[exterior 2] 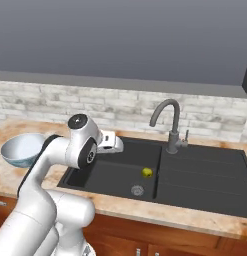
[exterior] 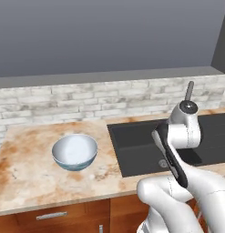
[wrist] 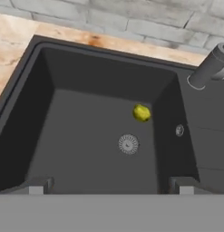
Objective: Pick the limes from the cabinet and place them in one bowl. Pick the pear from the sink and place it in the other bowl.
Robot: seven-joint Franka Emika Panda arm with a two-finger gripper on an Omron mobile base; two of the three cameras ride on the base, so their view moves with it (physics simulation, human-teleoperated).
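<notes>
The marble-patterned counter [exterior: 27, 177] is seen running along a pale brick backsplash [exterior 2: 95, 107], with reddish-brown drawer fronts [exterior: 54, 215] below its front edge. Set into the counter is the dark grey sink [exterior 2: 115, 175], made up of a deep basin on the left and a flat draining surface on the right. A curved dark grey tap [exterior 2: 167, 125] is mounted behind the basin, near the dividing wall.

The white arm is seen raised over the front of the sink, its hand held above the left part of the basin. The gripper [wrist: 109, 186] is observed with its two finger tips [wrist: 36, 186] set wide apart, at full spread, with nothing between them.

The pale blue-white bowl [exterior: 74, 151] is noted upright on the counter to the left of the sink, well apart from the basin edge. It is seen to be empty.

The round drain [wrist: 128, 144] is located on the basin floor. The pear [wrist: 141, 113] is recorded lying on the basin floor, near the drain and close to the basin wall on the tap side, untouched by the gripper.
</notes>
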